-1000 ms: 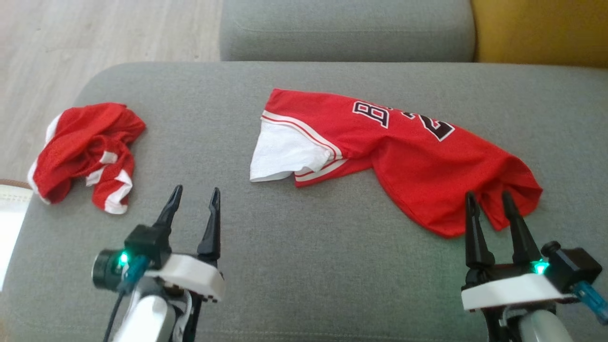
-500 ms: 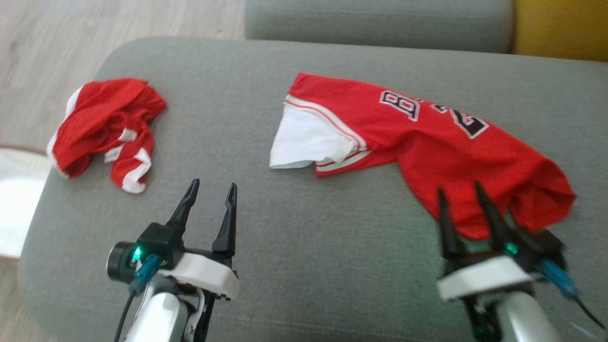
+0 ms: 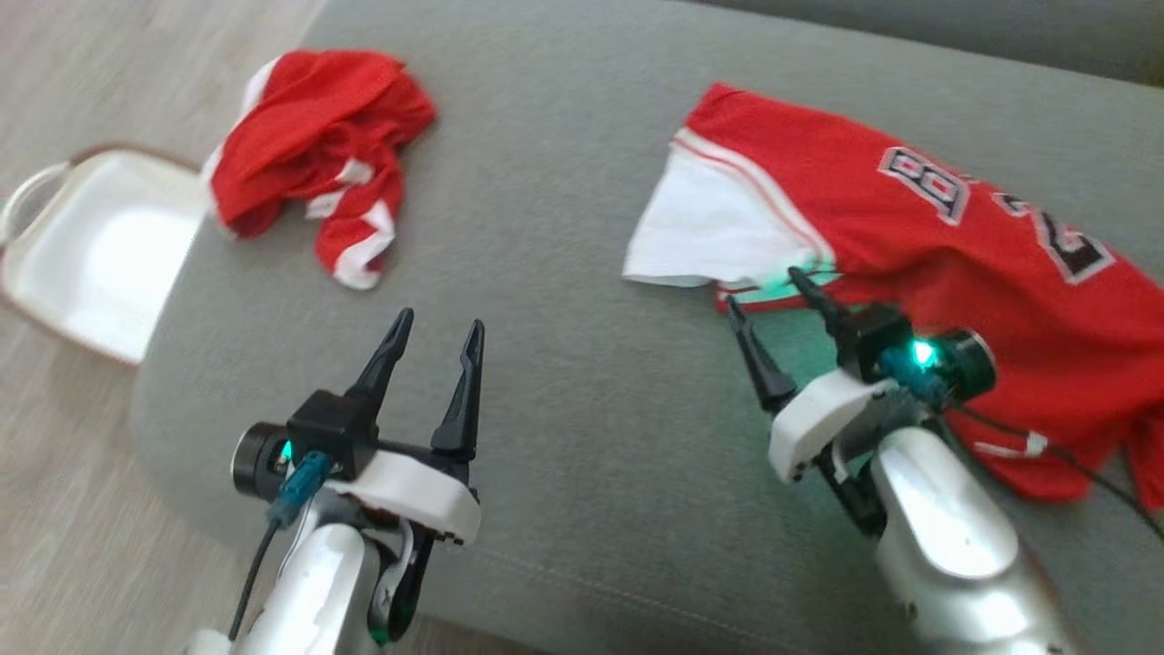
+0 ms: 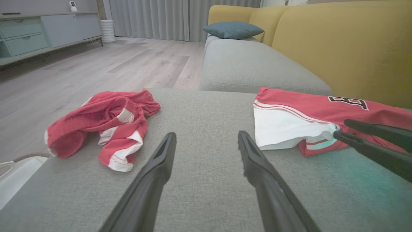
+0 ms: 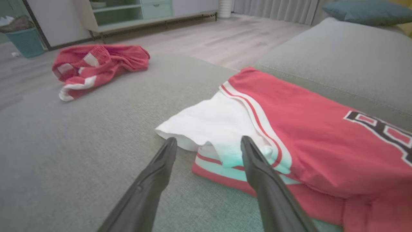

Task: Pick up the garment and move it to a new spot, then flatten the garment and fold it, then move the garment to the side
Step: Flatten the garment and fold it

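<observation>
Tub (image 3: 95, 264) on floor (image 3: 64, 509) L of sofa (image 3: 564, 391); garment (image 3: 909, 250) & shorts (image 3: 318, 146) atop sofa.

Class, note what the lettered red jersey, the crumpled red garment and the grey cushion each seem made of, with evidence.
Jersey: smooth, thin sports fabric, probably synthetic; it drapes in soft folds.
Crumpled garment: similar limp cloth; it lies bunched.
Cushion: matte woven upholstery; grainy weave shows.

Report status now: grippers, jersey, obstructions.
Left gripper open, over the cushion. Right gripper open, tips at white sleeve of jersey, nothing held. Crumpled shorts lie apart, not blocking.
</observation>
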You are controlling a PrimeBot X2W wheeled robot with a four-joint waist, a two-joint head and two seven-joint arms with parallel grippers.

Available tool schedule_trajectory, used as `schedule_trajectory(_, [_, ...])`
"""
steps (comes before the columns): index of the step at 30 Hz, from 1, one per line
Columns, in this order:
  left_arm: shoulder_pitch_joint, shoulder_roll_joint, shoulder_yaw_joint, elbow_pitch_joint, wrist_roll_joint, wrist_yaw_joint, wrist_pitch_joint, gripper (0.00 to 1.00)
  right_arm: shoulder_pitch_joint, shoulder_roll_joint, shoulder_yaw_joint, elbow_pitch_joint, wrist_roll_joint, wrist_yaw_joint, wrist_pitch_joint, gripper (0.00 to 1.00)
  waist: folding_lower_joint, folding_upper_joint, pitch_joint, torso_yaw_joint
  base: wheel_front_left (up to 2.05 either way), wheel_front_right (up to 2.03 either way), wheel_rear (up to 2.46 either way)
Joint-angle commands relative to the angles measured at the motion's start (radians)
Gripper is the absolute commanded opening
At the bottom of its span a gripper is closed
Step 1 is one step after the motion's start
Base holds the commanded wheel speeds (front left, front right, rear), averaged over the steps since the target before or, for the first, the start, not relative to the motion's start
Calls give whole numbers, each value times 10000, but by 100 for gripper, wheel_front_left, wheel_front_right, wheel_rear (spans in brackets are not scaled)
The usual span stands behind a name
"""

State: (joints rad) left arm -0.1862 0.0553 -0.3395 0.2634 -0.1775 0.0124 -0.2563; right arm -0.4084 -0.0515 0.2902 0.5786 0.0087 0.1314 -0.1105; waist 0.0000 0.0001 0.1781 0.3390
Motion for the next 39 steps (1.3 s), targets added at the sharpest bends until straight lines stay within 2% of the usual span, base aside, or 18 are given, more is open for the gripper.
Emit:
schedule_trajectory(1, [-478,0,389,-256,12,-16,-55,100,-563,12,-4,183,-360,-7,-34,100,0,-1,384,564,0,0,0])
schedule_trajectory(7, [-476,-41,386,-213,-105,-8,-55,100,-1369,-4,-799,1618,-1338,-7,-218,100,0,-1,677,1051,0,0,0])
schedule_trajectory(12, [-461,-47,300,-278,-308,84,-55,100,-1812,2,-1508,2310,-1787,-7,-534,100,0,-1,762,1144,0,0,0])
schedule_trajectory(13, [-466,-48,278,-282,-339,113,-55,100,-1892,4,-1649,2386,-1763,-7,-630,51,0,-1,761,1131,0,0,0])
schedule_trajectory(14, [-476,-48,253,-277,-364,140,-55,100,-1962,6,-1723,2447,-1654,-7,-722,18,0,-1,753,1114,0,0,0])
schedule_trajectory(15, [-476,-48,253,-277,-364,140,-55,100,-1962,6,-1723,2447,-1654,-7,-722,18,0,-1,753,1114,0,0,0])
schedule_trajectory(16, [-491,-48,226,-270,-385,158,-55,100,-2026,7,-1749,2496,-1459,-7,-807,0,0,-1,735,1085,0,0,0])
schedule_trajectory(21, [-537,-49,141,-236,-415,200,-55,100,-2324,10,-1444,2570,-641,-7,-1094,0,0,-1,576,841,0,0,0])
schedule_trajectory(25, [-534,-50,93,-210,-445,227,-55,100,-2564,11,-1409,2580,-443,-7,-1202,0,0,-1,401,644,0,0,0])
schedule_trajectory(33, [-384,-50,80,-103,-495,257,-55,100,-3542,11,-2639,2052,-494,-7,-1427,0,0,-1,-140,395,0,0,0])
schedule_trajectory(35, [-300,-50,138,-75,-544,269,-55,100,-3613,12,-2366,1847,-25,-7,-1448,0,0,-1,-369,332,0,0,0])
schedule_trajectory(39, [-135,-50,188,-15,-535,271,-55,100,-3074,12,-517,1130,1726,-7,-1258,0,0,-1,-872,192,0,0,0])
